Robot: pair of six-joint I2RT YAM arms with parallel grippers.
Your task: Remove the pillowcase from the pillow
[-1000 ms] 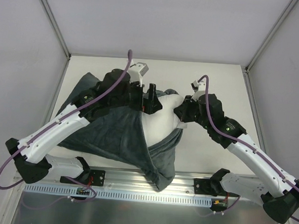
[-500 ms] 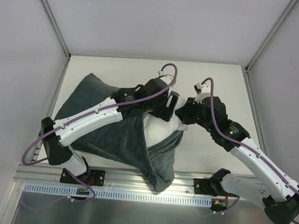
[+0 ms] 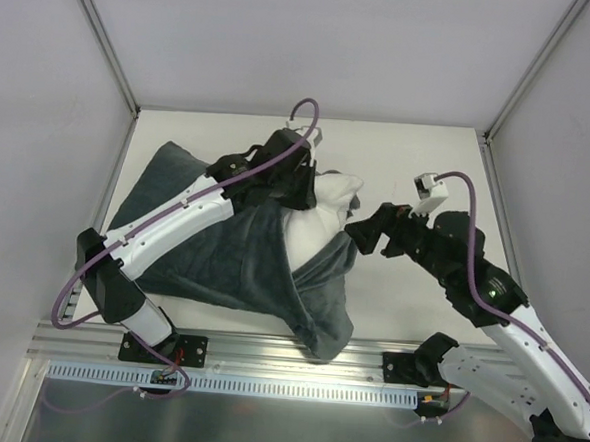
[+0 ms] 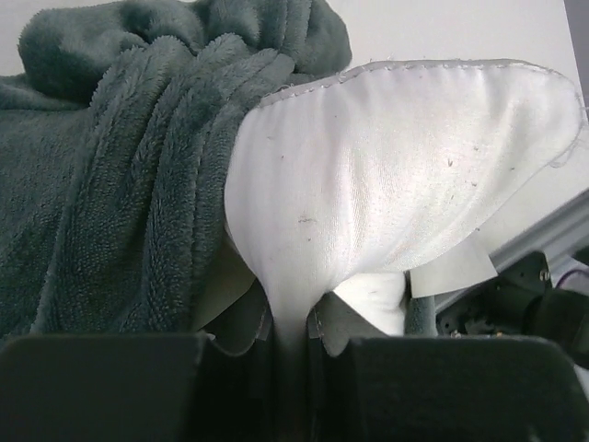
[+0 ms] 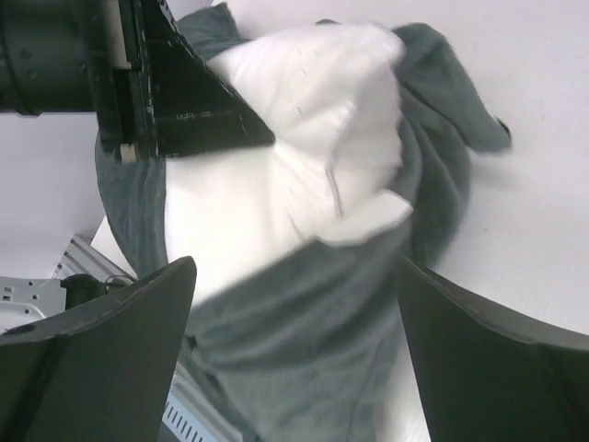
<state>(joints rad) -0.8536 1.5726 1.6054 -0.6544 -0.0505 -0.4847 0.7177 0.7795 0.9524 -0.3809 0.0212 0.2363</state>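
Note:
The dark grey-green fleece pillowcase (image 3: 213, 246) lies across the table's left and middle, with its open mouth folded back round the white pillow (image 3: 325, 215). The pillow's bare end bulges out at the upper right of the case. My left gripper (image 3: 307, 190) reaches over the case and is shut on a pinch of the pillow's white cloth (image 4: 293, 318), beside the fleece (image 4: 120, 184). My right gripper (image 3: 362, 233) hangs just right of the case's rim, open, with nothing held. Past its wide-spread fingers (image 5: 110, 341) I see the fleece rim (image 5: 313, 350) and the pillow (image 5: 276, 166).
An aluminium rail (image 3: 295, 381) with the arm bases runs along the near edge. Pale enclosure walls and corner posts (image 3: 101, 39) stand round the white table (image 3: 419, 158). The left gripper's black body (image 5: 175, 92) shows at the right wrist view's upper left.
My left gripper has swung onto the pillow's exposed end and shut on its white cloth. My right gripper has let go, opened wide and drawn back to the right.

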